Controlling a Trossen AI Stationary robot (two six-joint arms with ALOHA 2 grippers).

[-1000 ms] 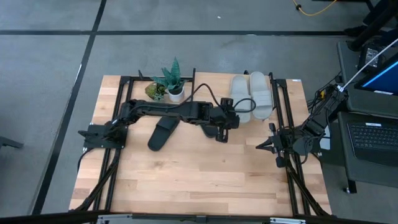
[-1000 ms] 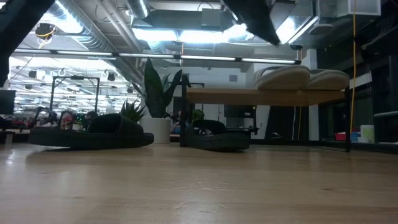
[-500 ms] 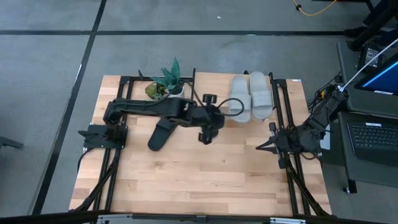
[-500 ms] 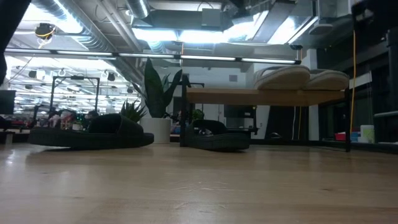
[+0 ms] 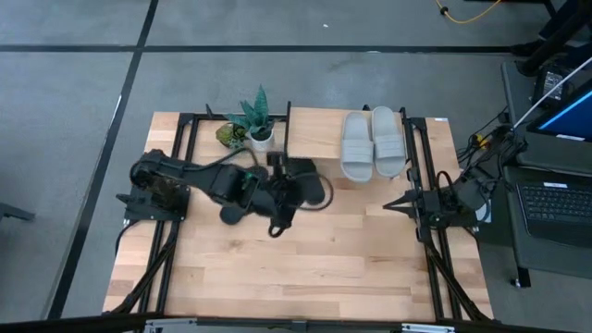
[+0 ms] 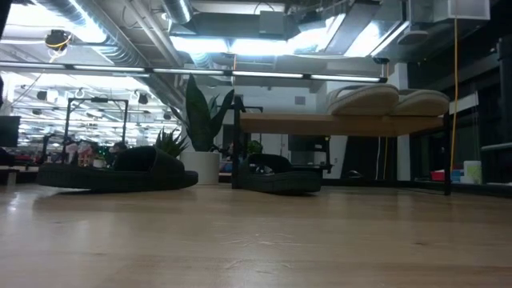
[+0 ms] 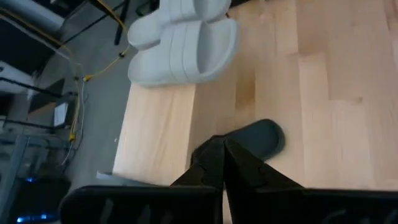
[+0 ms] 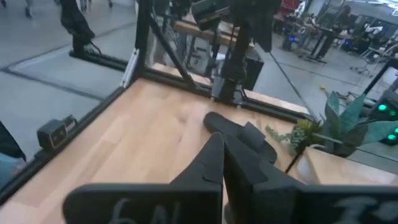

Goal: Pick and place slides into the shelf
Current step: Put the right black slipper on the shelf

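Observation:
Two light grey slides (image 5: 372, 145) lie side by side on the shelf's light wood top board (image 5: 312, 139); the low view shows the grey slides (image 6: 384, 99) above that board (image 6: 336, 122). One black slide (image 6: 276, 178) rests on the table under the shelf, and its end (image 7: 262, 138) sticks out past the board. The other black slide (image 5: 231, 209) lies flat on the table left of the shelf, partly under my left arm. My left gripper (image 5: 276, 225) is shut and hovers over bare table near both black slides. My right gripper (image 5: 389, 205) is shut at the table's right edge.
A small potted plant (image 5: 256, 125) and a second green plant (image 5: 231, 136) stand at the far edge, left of the shelf. Black frame rails run along both table sides (image 5: 435, 268). The near half of the tabletop (image 5: 296, 268) is bare wood. A laptop (image 5: 555, 208) sits beyond the right edge.
My left arm has drawn back from the shelf's near edge toward the table's left side, folding in on itself, and its gripper now hangs between the two black slides. It has also left the top of the low view. The slides have stayed where they were.

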